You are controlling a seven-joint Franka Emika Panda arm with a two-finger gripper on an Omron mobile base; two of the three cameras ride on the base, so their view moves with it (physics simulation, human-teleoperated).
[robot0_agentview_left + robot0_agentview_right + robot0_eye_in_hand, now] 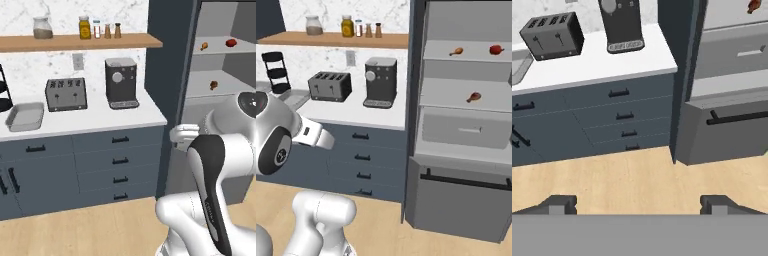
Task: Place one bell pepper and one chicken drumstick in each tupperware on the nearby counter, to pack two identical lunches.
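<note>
Counter [95, 122] runs long and white across the left of both base views, over blue-grey drawers [119, 161] with black handles. To its right, past a dark upright panel, stands the open fridge [466, 100] with grey shelves and a lower drawer [463, 131] inside it.

Coffee machine [121, 82] sits near the counter's right end, against the wall. Toaster [66, 94] stands to its left, apart from it. One tupperware [25, 116], a shallow light-grey tray, lies left of the toaster, just beside it, open side up. It is empty. In the right base view the same grey tray's edge [292, 96] shows behind my arm, left of the toaster; mostly hidden. Black tiered rack [275, 71] stands at the far left by the wall.

Wooden shelf [80, 42] above the counter carries a jar [42, 28] and several small bottles [85, 27].

Fridge contents: chicken drumstick [456, 51] and red bell pepper [496, 49] on the upper shelf, well apart; a second drumstick [474, 97] on the shelf below.

My gripper [639, 205] hangs over bare wood floor [637, 175], facing the drawers and the fridge front. Fingers [559, 204] stand wide apart, nothing between them.
</note>
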